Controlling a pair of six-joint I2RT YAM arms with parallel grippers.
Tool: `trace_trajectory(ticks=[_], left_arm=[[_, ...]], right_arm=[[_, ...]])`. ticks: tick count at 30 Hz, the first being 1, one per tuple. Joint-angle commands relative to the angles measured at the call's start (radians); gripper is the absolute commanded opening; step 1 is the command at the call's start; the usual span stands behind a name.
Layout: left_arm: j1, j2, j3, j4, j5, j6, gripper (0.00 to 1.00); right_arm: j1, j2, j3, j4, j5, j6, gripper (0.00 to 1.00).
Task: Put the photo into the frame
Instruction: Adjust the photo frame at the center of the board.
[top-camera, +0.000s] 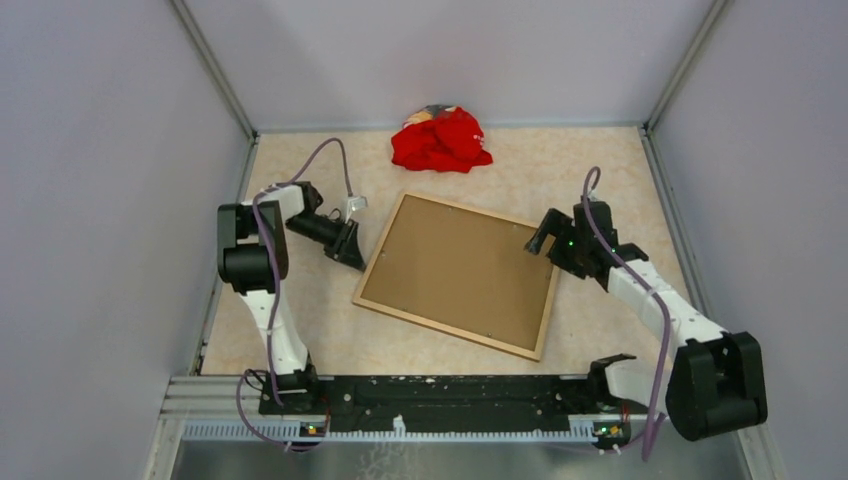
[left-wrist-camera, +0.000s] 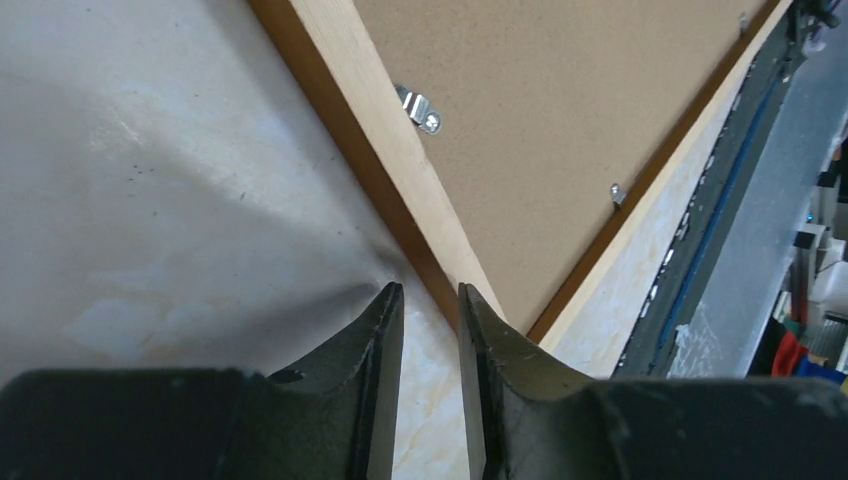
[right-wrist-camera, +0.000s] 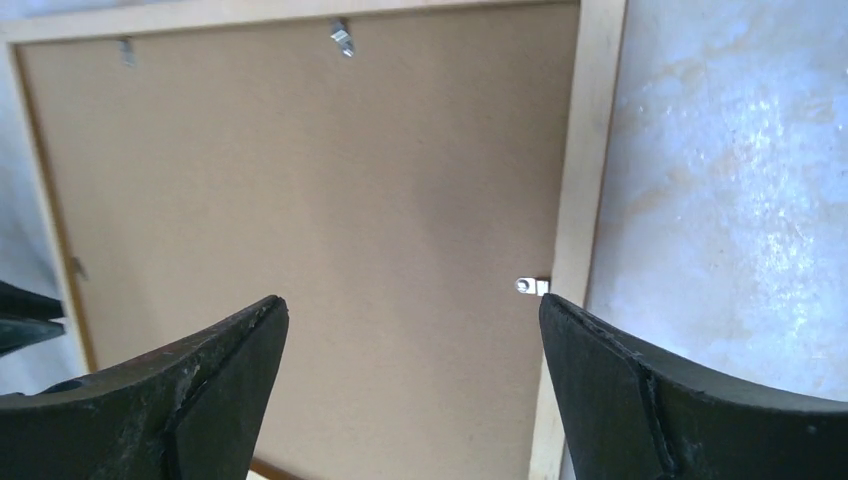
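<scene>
The frame (top-camera: 450, 331) lies back-up on the table, tilted, with a plain brown board (top-camera: 460, 270) filling it. The photo is not in view. My left gripper (top-camera: 352, 254) is low at the frame's left edge. In the left wrist view its jaws (left-wrist-camera: 430, 295) stand a narrow gap apart with only table between them, next to the frame's wooden strip (left-wrist-camera: 398, 150). My right gripper (top-camera: 535, 242) hovers over the frame's right edge. In the right wrist view it (right-wrist-camera: 410, 300) is wide open and empty above the board (right-wrist-camera: 300, 180) and the strip (right-wrist-camera: 590, 150).
A crumpled red cloth (top-camera: 440, 140) lies at the back of the table. Small metal clips (left-wrist-camera: 420, 108) (right-wrist-camera: 530, 287) sit on the frame's inner edge over the board. A black rail (top-camera: 450, 395) runs along the near edge. Walls close in left and right.
</scene>
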Motion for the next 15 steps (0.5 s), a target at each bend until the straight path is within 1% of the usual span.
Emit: trace_trajectory(ticks=[1, 3, 7, 11, 15], left_arm=[[0.001, 0.006, 0.05, -0.08, 0.112, 0.036, 0.37], [0.0, 0.015, 0.067, -0.078, 0.134, 0.023, 0.41], [-0.009, 0.05, 0.092, -0.047, 0.152, -0.022, 0.41], [-0.023, 0.081, 0.085, 0.004, 0.138, -0.078, 0.34], [-0.024, 0.096, 0.073, 0.032, 0.124, -0.096, 0.26]], right_arm=[[0.025, -0.082, 0.038, 0.044, -0.015, 0.021, 0.95], [0.077, -0.074, 0.043, 0.096, -0.046, 0.046, 0.94], [0.232, 0.034, 0.104, 0.199, -0.082, 0.076, 0.94], [0.347, 0.205, 0.191, 0.326, -0.143, 0.093, 0.92], [0.437, 0.388, 0.321, 0.415, -0.19, 0.088, 0.89]])
